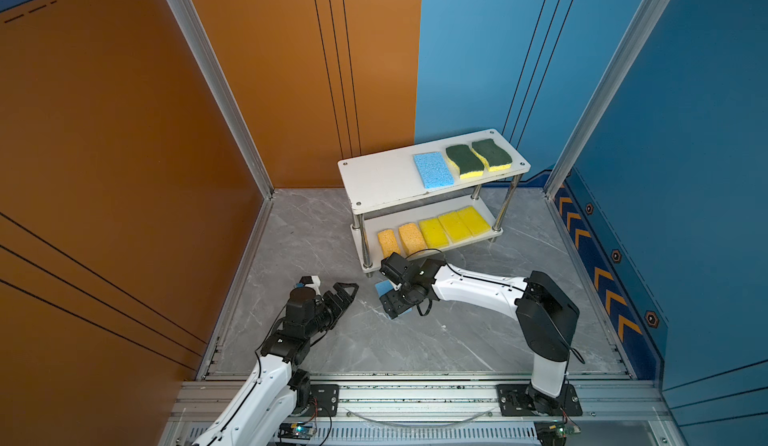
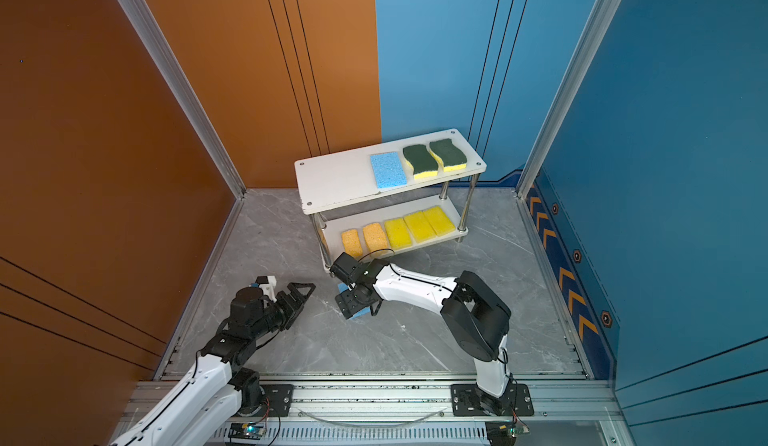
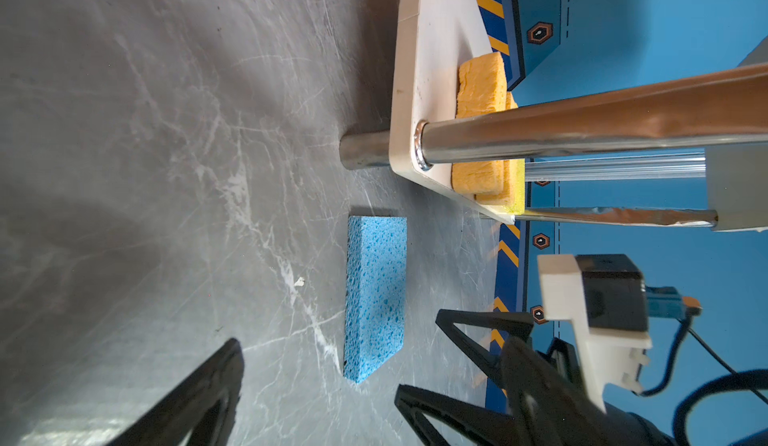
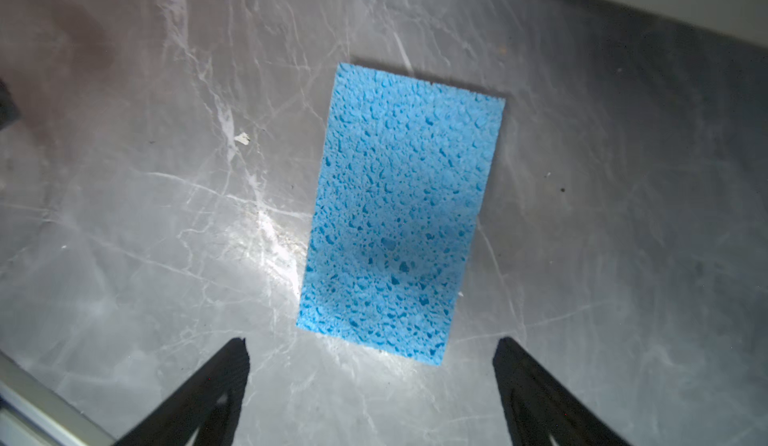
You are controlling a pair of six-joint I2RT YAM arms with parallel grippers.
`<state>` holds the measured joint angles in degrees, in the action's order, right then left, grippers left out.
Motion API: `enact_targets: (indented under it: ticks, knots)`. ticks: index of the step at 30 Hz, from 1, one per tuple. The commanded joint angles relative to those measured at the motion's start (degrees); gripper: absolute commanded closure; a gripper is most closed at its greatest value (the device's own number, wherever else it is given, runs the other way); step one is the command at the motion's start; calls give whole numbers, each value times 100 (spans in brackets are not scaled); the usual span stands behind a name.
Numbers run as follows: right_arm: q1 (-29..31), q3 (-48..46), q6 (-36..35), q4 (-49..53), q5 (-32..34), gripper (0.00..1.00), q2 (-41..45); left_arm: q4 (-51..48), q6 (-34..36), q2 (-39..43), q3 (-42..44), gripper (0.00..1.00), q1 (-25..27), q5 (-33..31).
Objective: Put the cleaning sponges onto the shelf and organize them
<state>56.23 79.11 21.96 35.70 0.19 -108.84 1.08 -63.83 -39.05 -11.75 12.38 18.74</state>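
**Ana:** While eight sponges already sit on the white two-tier shelf with chrome posts (image 1: 374,178), one light blue porous rectangular sponge (image 4: 403,215) lies flat on the grey marble-patterned worktop (image 1: 457,331), just in front of the shelf's near corner post (image 1: 363,240).

**Ben:** And the right hand (image 4: 372,340) hovers straight above it, fingers (image 4: 224,365) spread wide, nothing between them. Look at the right wrist view: the sponge's long axis runs away from the hand, a touch slanted, so the fingers stand either side of its narrow width.

**Ana:** That's the relation that matters. I judge a straight descent puts one finger on each long edge, with a slight wrist twist to square up.

**Ben:** What about the left hand (image 1: 345,294)?

**Ana:** Turned on its side, spread too, holding nothing. It's off to the left in both top views, clearly farther away. Right arm's job, I'd say.

**Ben:** Where should the sponge go?

**Ana:** Top board, I reckon. The other light blue sponge (image 1: 433,169) lies there beside two wavy green-topped yellow sponges (image 1: 465,160), with bare board to its left. Two orange sponges (image 1: 388,242) and three bright yellow sponges (image 1: 455,225) fill the lower board.
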Motion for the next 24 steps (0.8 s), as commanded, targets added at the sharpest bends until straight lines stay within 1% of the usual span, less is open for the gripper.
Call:
enact_targets:
  ticks: [1,12,19,24]
  knots:
    - [20,142,182,-46,159,8,-174,131,134,-92,77,3,-43,181]
    - [41,183,291,-195,112,8,-414,245,134,-270,73,2,-61,205]
    - [111,227,324,-257,381,8,-589,259,126,-314,73,3,-69,191]
    - [133,229,507,-257,638,8,-712,235,117,-322,53,2,-74,183]
